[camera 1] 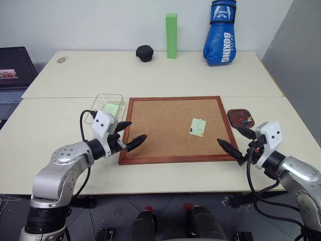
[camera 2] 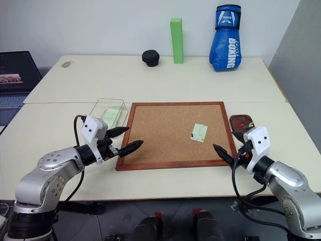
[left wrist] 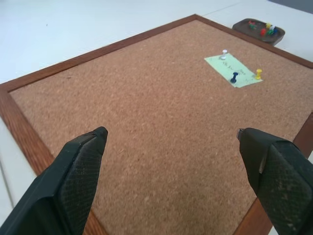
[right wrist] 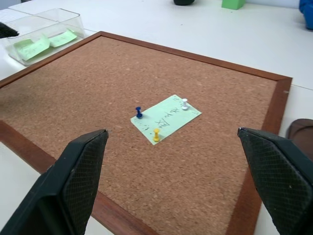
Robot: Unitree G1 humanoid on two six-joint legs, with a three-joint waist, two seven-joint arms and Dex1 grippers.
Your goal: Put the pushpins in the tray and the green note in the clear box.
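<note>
Lying pinned on corkboard (camera 1: 175, 128), green note (camera 1: 197, 127) between both spread end effectors, left (camera 1: 129, 135), right (camera 1: 235, 141), well apart.

Silver arms with black cables, white wrist housings, and textured black pointed fingers (left wrist: 73, 186).

Two cream tables (camera 1: 165, 75) butted together, seam running across behind the corkboard (camera 1: 175, 128). On the near one: corkboard centre, clear box (camera 1: 106, 108) touching its far-left corner, tray (camera 1: 241, 118) just off its right edge. On the far one: black round case (camera 1: 145, 53), green upright block (camera 1: 171, 35), blue boxing glove (camera 1: 220, 33), small disc (camera 1: 61, 59) at far left.
</note>
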